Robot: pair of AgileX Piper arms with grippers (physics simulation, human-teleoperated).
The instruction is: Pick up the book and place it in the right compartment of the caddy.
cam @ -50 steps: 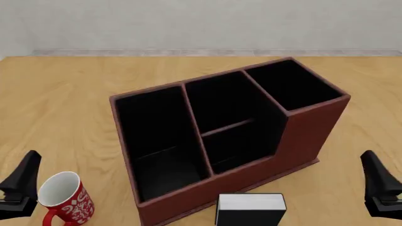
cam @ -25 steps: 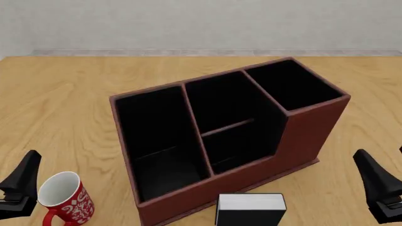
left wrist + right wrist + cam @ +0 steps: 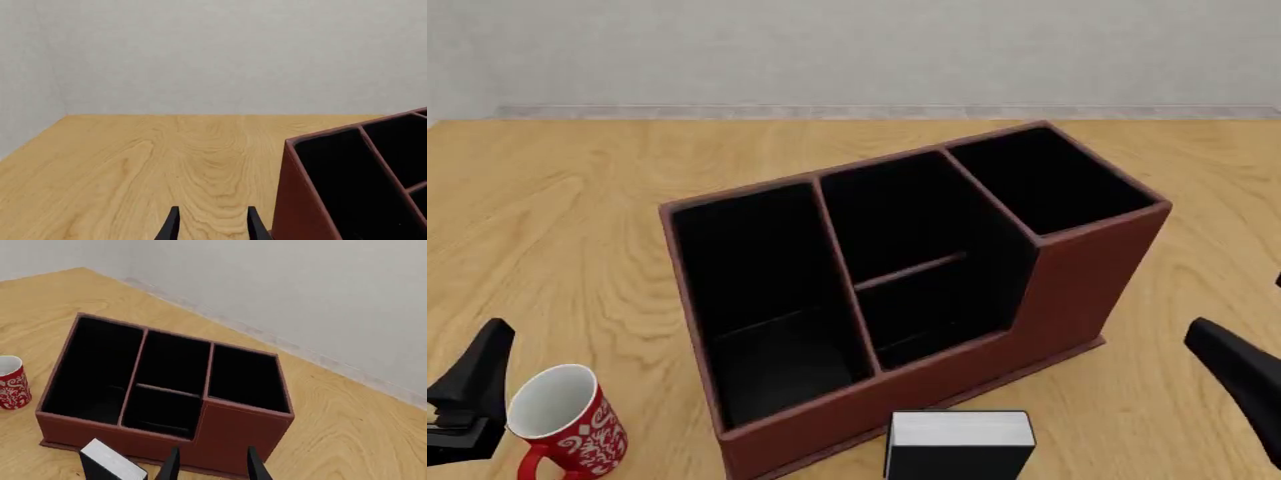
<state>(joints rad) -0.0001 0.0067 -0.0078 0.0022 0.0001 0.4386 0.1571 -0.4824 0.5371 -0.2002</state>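
The book stands upright on the table just before the caddy, white page edge up. It looks rigid, moderately heavy and smooth-covered, so a squeeze across its two covers near the top seems soundest. The right gripper has its fingers apart and empty, as does the left gripper. The right compartment is empty.

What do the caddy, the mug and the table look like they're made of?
Caddy: seemingly reddish-brown leather-like shell, matte, with a black lining. Mug: likely glazed ceramic, red with white patterning and a white inside. Table: light wood, with visible grain.
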